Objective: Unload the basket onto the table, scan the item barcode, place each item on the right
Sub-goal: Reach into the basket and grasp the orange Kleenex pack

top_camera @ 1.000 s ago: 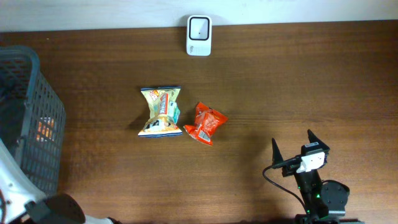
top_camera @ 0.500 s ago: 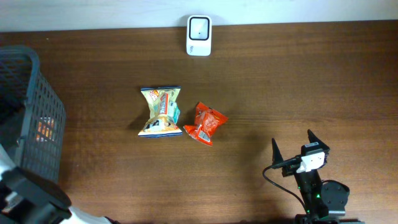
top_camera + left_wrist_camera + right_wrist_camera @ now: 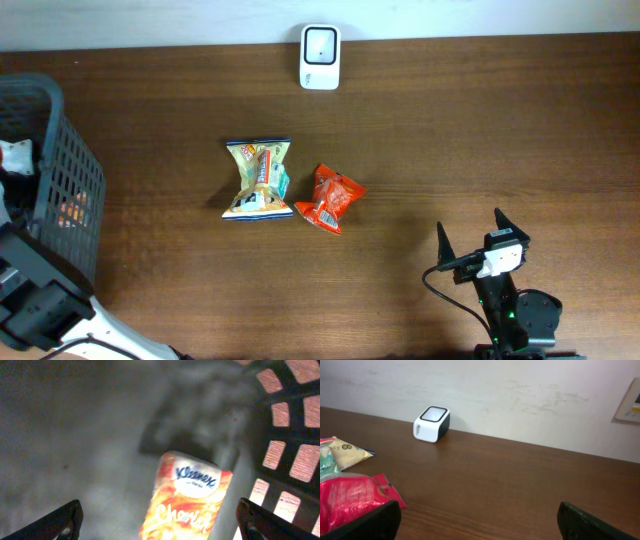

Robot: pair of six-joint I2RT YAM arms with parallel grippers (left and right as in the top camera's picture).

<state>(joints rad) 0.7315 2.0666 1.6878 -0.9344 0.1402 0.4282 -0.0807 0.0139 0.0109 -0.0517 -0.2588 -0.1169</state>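
Note:
My left gripper hangs open inside the dark basket. Its two fingertips stand wide on either side of an orange Kleenex tissue pack, which lies on the basket floor and is not touched. From overhead the left arm reaches into the basket at the left edge, its fingers hidden. The white barcode scanner stands at the table's far edge. My right gripper rests open and empty at the front right, facing the scanner.
A yellow snack bag and a red snack bag lie side by side mid-table. In the right wrist view the red bag and yellow bag sit at the left. A wall runs behind the scanner.
The left arm has moved down at the left edge and further into the basket. The right arm, the bags and the scanner have not moved.

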